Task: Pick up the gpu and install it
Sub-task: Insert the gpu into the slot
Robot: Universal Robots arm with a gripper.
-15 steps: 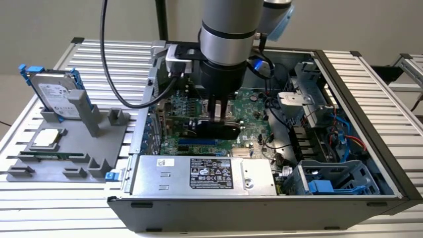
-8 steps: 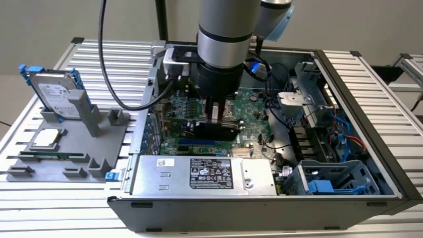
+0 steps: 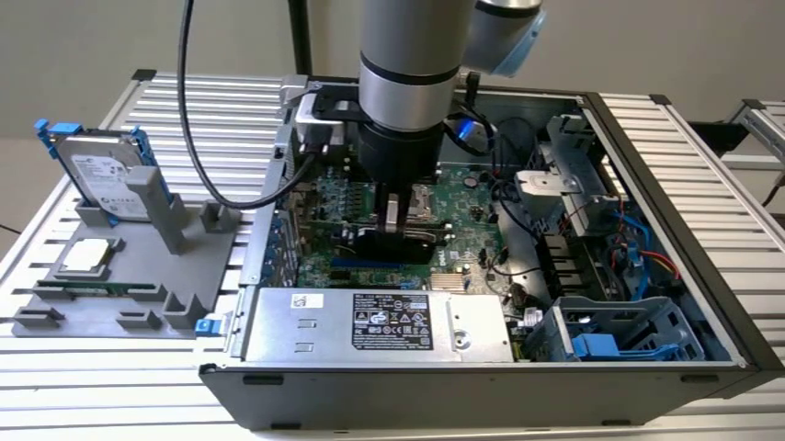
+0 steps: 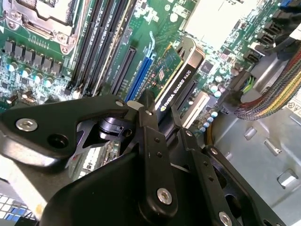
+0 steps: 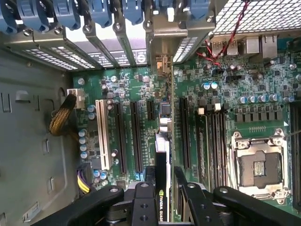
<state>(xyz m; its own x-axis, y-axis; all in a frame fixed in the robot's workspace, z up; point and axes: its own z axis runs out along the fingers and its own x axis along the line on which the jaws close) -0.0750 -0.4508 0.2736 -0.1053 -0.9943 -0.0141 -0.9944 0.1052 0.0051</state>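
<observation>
The fingers grip the gpu on edge, low over the motherboard slots. Any tilt or offset could miss the slot and jam the card.

One gpu, one hard drive, one computer case, one gray holder tray.

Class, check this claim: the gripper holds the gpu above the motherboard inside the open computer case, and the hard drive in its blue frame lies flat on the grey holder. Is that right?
Not quite. In the exterior view the hard drive stands upright on the grey holder, not flat. The rest holds: the gripper grips the gpu above the motherboard inside the open case.
</observation>
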